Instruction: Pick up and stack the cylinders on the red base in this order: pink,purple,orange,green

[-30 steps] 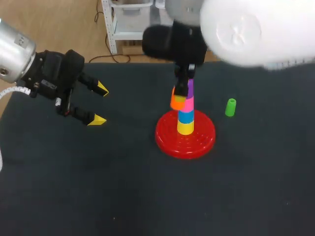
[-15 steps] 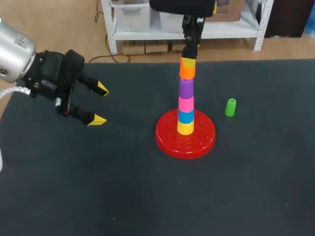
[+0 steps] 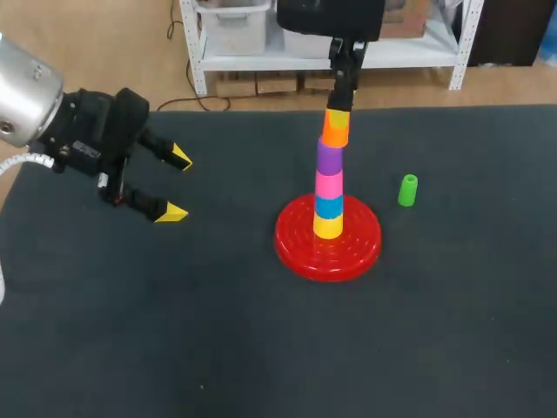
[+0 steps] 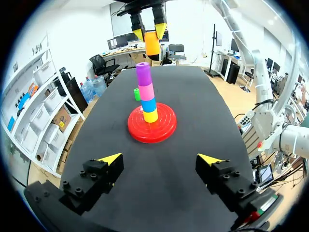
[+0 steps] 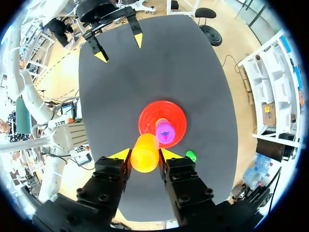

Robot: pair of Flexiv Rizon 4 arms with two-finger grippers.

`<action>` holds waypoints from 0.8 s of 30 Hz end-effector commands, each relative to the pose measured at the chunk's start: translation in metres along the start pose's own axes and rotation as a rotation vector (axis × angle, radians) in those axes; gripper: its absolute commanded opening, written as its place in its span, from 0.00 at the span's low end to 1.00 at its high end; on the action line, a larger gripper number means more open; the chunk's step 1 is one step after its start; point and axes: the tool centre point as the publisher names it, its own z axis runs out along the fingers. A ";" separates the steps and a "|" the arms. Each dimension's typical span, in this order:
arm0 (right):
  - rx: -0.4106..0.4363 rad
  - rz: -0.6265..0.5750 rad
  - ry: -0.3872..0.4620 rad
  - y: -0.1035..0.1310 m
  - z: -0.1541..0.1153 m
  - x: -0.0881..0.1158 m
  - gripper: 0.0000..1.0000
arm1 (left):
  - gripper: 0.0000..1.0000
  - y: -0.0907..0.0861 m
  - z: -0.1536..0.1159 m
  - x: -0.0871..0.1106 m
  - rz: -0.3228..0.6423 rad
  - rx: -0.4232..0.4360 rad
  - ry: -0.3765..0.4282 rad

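Note:
On the red base (image 3: 291,248) stands a column of yellow, blue, pink (image 3: 329,185) and purple (image 3: 329,158) cylinders. My right gripper (image 3: 338,115) comes down from the far side, shut on the orange cylinder (image 3: 336,131). It holds the orange one slightly tilted just above the purple top, a little off centre. In the right wrist view the orange cylinder (image 5: 145,152) sits between both fingers, with the purple cylinder (image 5: 165,131) and the red base (image 5: 149,116) below. The green cylinder (image 3: 407,190) stands on the table right of the base. My left gripper (image 3: 171,184) hovers open at the left, holding nothing.
The black table (image 3: 261,348) stretches wide in front of the base and between it and the left gripper. In the left wrist view the column (image 4: 147,96) stands ahead of the open left gripper (image 4: 160,159), with the green cylinder (image 4: 137,94) beyond it.
The right arm lifted the orange cylinder from beside the column to above the purple one, then shifted it slightly right and down. The left arm has not moved.

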 end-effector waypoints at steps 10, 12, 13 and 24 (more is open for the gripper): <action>-0.023 -0.011 0.021 -0.011 0.015 -0.009 0.00 | 1.00 0.000 0.001 0.000 0.000 -0.001 0.001; -0.026 -0.010 0.021 -0.011 0.016 -0.009 0.00 | 1.00 0.000 0.001 0.000 0.000 -0.001 0.001; -0.026 -0.009 0.021 -0.011 0.016 -0.009 0.00 | 1.00 0.000 0.001 0.000 0.000 -0.001 0.001; -0.013 0.003 0.041 -0.012 0.017 -0.008 0.00 | 1.00 0.000 0.001 0.000 0.000 -0.001 0.001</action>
